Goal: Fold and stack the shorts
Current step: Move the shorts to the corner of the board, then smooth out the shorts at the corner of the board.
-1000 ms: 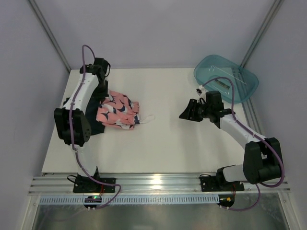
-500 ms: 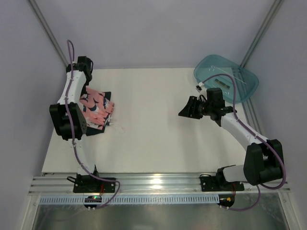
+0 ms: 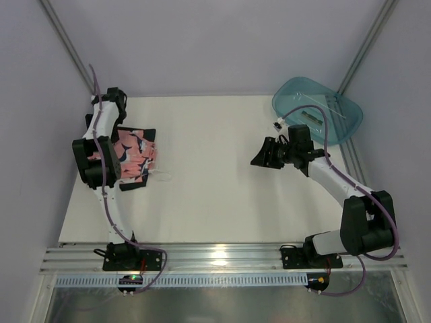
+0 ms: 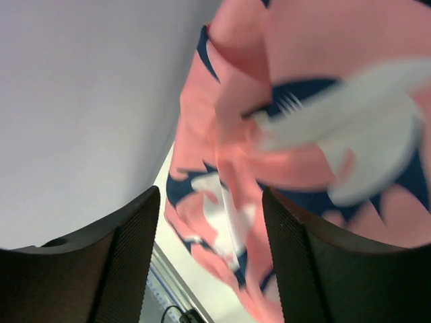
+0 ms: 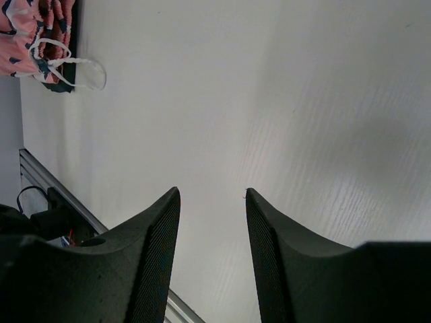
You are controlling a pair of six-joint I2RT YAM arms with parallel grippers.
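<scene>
While my left gripper (image 4: 210,195) sits at the far left of the table (image 3: 215,195), close against the wall, its jaws stand spread apart, and the pink shorts (image 3: 135,155) fill the wrist view right in front of them; I see no cloth pinched between the tips, so I take it as open. The pink pair lies rumpled on top of the dark shorts (image 3: 132,184), which show only as a dark border at the far and near edges of the pile. A white drawstring (image 3: 161,176) trails off the pile's right side onto the bare table. My right gripper (image 3: 264,153) hangs over the table well to the right, jaws apart and holding nothing, near the teal tub (image 3: 316,108) at the far right corner. I judge the stacking step to be in hand and nearly finished. The next move calls for lifting my left gripper away without dragging the top pair askew, then perhaps flattening it and tucking the string in. No brand or writing can be read anywhere, and a small white tag on my right arm's cable is too small to make out
</scene>
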